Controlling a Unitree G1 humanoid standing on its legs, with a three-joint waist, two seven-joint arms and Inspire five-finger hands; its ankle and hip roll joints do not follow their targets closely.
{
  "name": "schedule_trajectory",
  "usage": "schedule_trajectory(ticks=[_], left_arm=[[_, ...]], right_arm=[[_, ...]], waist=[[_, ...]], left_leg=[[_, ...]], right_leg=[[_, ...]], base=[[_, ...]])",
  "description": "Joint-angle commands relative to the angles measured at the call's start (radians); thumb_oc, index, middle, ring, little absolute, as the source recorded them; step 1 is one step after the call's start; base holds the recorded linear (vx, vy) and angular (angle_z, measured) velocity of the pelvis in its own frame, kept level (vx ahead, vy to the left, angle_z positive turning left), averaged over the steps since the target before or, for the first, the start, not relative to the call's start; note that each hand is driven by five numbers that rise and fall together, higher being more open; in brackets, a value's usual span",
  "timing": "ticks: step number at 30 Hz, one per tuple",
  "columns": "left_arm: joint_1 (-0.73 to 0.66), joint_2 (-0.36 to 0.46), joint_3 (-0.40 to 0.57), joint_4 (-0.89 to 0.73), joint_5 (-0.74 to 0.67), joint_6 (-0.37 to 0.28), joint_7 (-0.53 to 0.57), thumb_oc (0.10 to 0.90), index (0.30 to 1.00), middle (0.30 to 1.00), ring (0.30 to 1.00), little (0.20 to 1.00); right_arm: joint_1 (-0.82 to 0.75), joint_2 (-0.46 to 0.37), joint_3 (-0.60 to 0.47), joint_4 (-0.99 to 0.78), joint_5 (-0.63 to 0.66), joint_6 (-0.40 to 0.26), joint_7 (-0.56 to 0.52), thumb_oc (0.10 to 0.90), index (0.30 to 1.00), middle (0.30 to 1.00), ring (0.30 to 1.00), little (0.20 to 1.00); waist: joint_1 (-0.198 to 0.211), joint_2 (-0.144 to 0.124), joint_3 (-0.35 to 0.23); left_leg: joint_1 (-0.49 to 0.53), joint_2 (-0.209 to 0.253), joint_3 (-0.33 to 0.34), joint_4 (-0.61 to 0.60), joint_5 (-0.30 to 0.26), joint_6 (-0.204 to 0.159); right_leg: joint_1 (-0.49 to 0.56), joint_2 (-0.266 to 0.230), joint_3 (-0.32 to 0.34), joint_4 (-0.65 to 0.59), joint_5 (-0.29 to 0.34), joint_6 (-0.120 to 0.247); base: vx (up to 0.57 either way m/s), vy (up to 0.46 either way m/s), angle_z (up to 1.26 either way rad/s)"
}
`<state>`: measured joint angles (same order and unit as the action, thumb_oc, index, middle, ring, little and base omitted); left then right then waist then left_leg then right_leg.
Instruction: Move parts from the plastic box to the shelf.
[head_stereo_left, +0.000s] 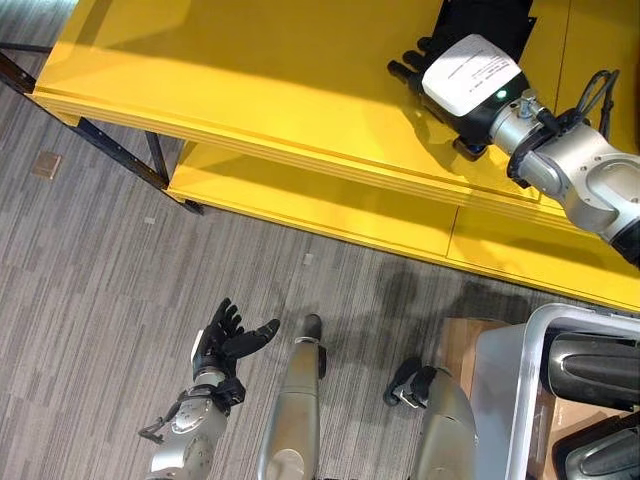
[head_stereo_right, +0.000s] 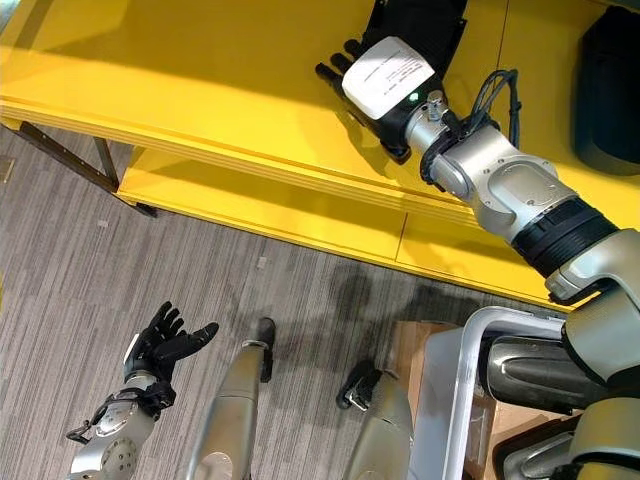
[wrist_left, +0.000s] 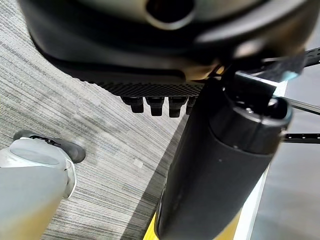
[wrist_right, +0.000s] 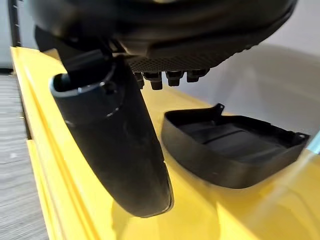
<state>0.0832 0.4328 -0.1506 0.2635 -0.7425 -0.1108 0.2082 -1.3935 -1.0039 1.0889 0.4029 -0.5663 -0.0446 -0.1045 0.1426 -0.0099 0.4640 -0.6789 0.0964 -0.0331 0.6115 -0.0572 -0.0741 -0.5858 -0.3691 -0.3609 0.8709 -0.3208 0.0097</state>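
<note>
Plastic box (head_stereo_left: 510, 400), grey-white, at 5 o'clock: dark moulded parts (head_stereo_left: 592, 368) inside.
Left hand (head_stereo_left: 228, 340), 7 o'clock, low over striped floor (head_stereo_left: 90, 260): fingers spread, grasping nothing.
Yellow shelf (head_stereo_left: 250, 90), 10 to 3 o'clock.
Right hand (head_stereo_right: 375, 80), 1 o'clock, over top board: fingers extended, nothing held; white label on hand's back, print unreadable.
Black tray-shaped part (wrist_right: 230, 150) lying on shelf just beyond fingers.
Another dark part (head_stereo_right: 610, 90) on shelf, 2 o'clock.
</note>
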Motion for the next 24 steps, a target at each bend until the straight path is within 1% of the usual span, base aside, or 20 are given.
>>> schedule_trajectory(ticks=[1, 11, 16, 17, 18, 20, 22, 24], left_arm=[[0.017, 0.050, 0.058, -0.043, -0.010, -0.073, -0.001, 0.900, 1.000, 1.000, 1.000, 1.000], [0.025, 0.040, 0.068, -0.035, -0.002, -0.064, -0.007, 0.900, 1.000, 1.000, 1.000, 1.000], [0.023, 0.036, 0.075, -0.024, -0.002, -0.065, -0.006, 0.900, 1.000, 1.000, 1.000, 1.000], [0.026, 0.031, 0.079, -0.023, -0.002, -0.064, -0.003, 0.900, 1.000, 1.000, 1.000, 1.000], [0.027, 0.032, 0.079, -0.024, -0.002, -0.064, -0.003, 0.900, 1.000, 1.000, 1.000, 1.000], [0.029, 0.027, 0.085, -0.024, -0.001, -0.064, 0.002, 0.900, 1.000, 1.000, 1.000, 1.000], [0.031, 0.019, 0.090, -0.025, 0.000, -0.065, 0.009, 0.900, 1.000, 1.000, 1.000, 1.000], [0.032, 0.010, 0.095, -0.024, 0.000, -0.062, 0.017, 0.900, 1.000, 1.000, 1.000, 1.000]], right_arm=[[-0.094, -0.048, -0.032, -0.024, 0.051, 0.011, -0.037, 0.900, 1.000, 1.000, 1.000, 1.000], [-0.015, -0.093, -0.062, -0.064, 0.068, 0.000, -0.016, 0.900, 1.000, 1.000, 1.000, 1.000], [0.034, -0.114, -0.102, -0.086, 0.079, -0.001, -0.022, 0.900, 1.000, 1.000, 1.000, 1.000], [0.065, -0.125, -0.141, -0.097, 0.089, 0.004, -0.038, 0.900, 1.000, 1.000, 1.000, 1.000], [0.068, -0.125, -0.144, -0.098, 0.088, 0.004, -0.037, 0.900, 1.000, 1.000, 1.000, 1.000], [0.110, -0.136, -0.198, -0.120, 0.103, 0.007, -0.055, 0.900, 1.000, 1.000, 1.000, 1.000], [0.156, -0.133, -0.260, -0.124, 0.114, 0.017, -0.087, 0.900, 1.000, 1.000, 1.000, 1.000], [0.207, -0.137, -0.346, -0.180, 0.144, 0.019, -0.107, 0.900, 1.000, 1.000, 1.000, 1.000]], waist=[[0.010, -0.032, -0.070], [0.001, -0.043, -0.069], [-0.004, -0.050, -0.070], [-0.009, -0.050, -0.070], [-0.008, -0.051, -0.070], [-0.013, -0.051, -0.069], [-0.019, -0.048, -0.068], [-0.027, -0.047, -0.067]], left_leg=[[0.044, 0.068, -0.058, 0.062, -0.166, -0.037], [0.038, 0.069, -0.056, 0.077, -0.176, -0.034], [0.037, 0.071, -0.052, 0.080, -0.178, -0.033], [0.036, 0.073, -0.050, 0.081, -0.178, -0.032], [0.036, 0.073, -0.050, 0.081, -0.178, -0.032], [0.035, 0.074, -0.050, 0.082, -0.178, -0.031], [0.036, 0.074, -0.048, 0.081, -0.177, -0.030], [0.035, 0.074, -0.046, 0.083, -0.178, -0.028]], right_leg=[[0.020, 0.035, 0.074, -0.055, -0.010, 0.054], [0.018, 0.036, 0.077, -0.054, -0.007, 0.056], [0.016, 0.038, 0.078, -0.055, -0.004, 0.058], [0.017, 0.040, 0.078, -0.059, -0.003, 0.058], [0.017, 0.040, 0.078, -0.059, -0.003, 0.058], [0.017, 0.041, 0.080, -0.060, -0.001, 0.058], [0.017, 0.042, 0.081, -0.062, 0.001, 0.058], [0.017, 0.043, 0.082, -0.063, 0.002, 0.059]], base=[[-0.01, 0.014, -0.04], [0.00, 0.002, -0.01], [0.00, 0.000, 0.00], [0.00, 0.000, 0.00], [0.00, 0.000, 0.00], [0.00, 0.000, 0.00], [0.00, 0.000, 0.00], [0.00, 0.000, 0.00]])
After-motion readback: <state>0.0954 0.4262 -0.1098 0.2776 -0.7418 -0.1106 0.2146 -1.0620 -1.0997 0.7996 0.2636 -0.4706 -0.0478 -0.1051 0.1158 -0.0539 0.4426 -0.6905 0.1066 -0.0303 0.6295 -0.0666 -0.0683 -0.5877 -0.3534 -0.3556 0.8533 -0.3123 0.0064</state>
